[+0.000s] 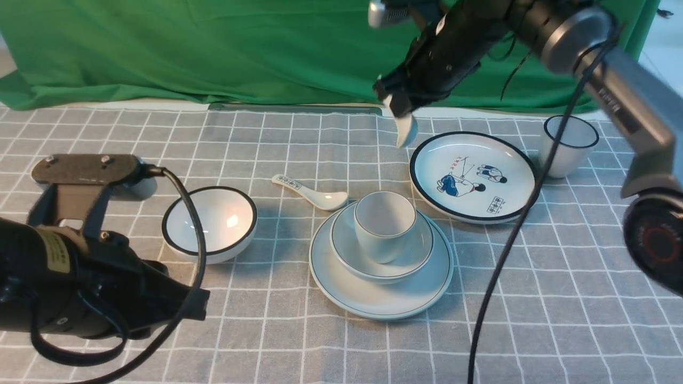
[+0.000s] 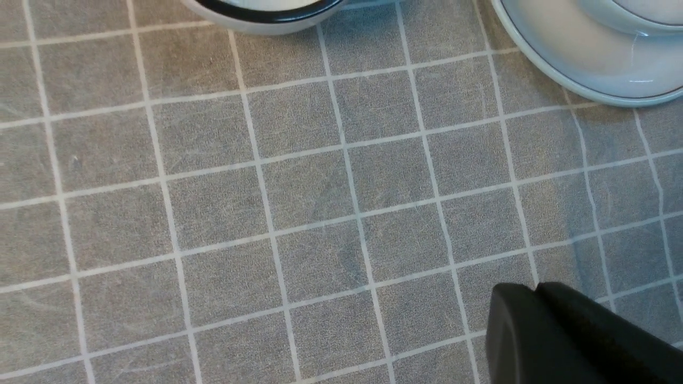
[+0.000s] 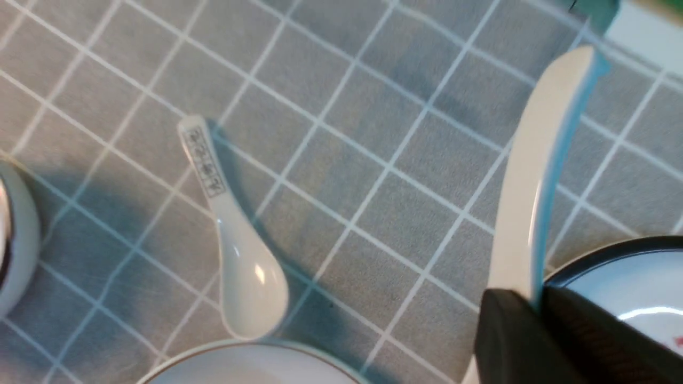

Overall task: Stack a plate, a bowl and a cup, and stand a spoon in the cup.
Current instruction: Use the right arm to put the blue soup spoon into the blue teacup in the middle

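The plate sits mid-table on the checked cloth, with the bowl resting in it and the cup upright in the bowl, mouth open to the air. Room is tight around the stack's far side. At 11 o'clock the printed spoon lies flat, its scoop just beside the plate's rim and its handle running away toward 10 o'clock. At 2 o'clock the cartoon plate comes just beside the stack, and the black-rimmed cup stands beyond it. At 9 o'clock the black-rimmed bowl is apart across a strip of bare cloth, and from 4 to 7 o'clock the cloth is open to the near edge. The right gripper hangs in the air at 12 o'clock from the cup, near the green backdrop, pinching the spoon between narrow jaws. The spoon's long axis is near upright, with its free end pointing down at the table. The left gripper is high over bare cloth at 8 o'clock, with its jaws pressed together on nothing.
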